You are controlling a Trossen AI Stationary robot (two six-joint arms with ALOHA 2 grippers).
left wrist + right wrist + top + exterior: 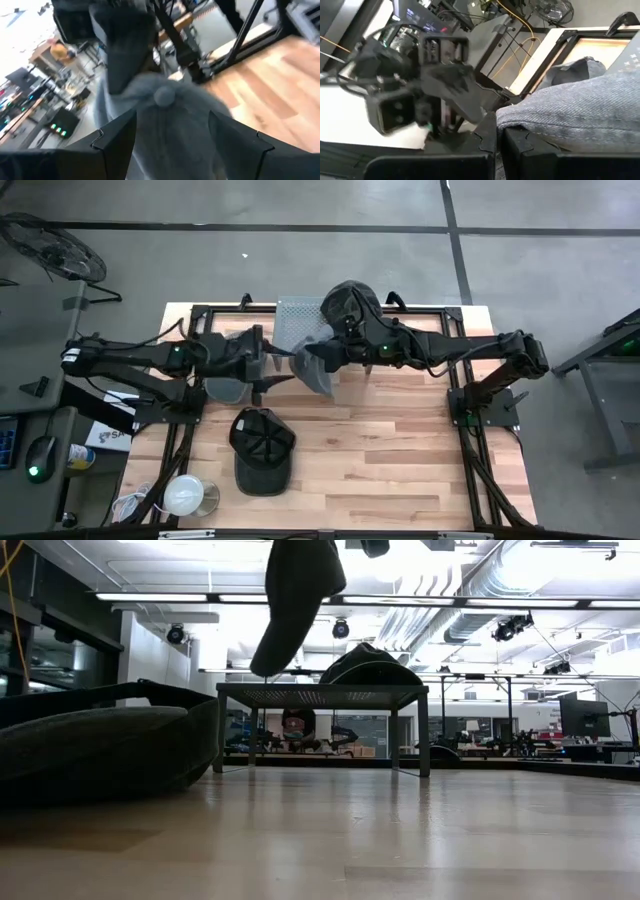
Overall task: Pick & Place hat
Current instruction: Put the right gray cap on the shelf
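A grey denim cap (318, 370) hangs in the air over the table's far half, held by my right gripper (335, 352), which is shut on it. In the low view the cap (295, 600) dangles from the top of the picture. My left gripper (268, 365) is open and level, just left of the cap. In the left wrist view the cap's crown (165, 115), with its top button, fills the gap between the fingers. A grey mesh stand (295, 315) at the far edge carries a dark cap (350, 305) on its top. My right gripper pinches the grey cap's edge (530, 120) between its two shut fingers, coming from the table's right. The cap is lifted clear and hangs below the fingers (295, 600). My left gripper has a finger (117, 142) on each side of the crown; I cannot tell whether they touch it.
A black cap (262, 450) lies on the table's near half, and it is large at the left of the low view (100, 745). Another grey cap (225, 388) lies under my left arm. A white round object (185, 495) sits at the near left corner.
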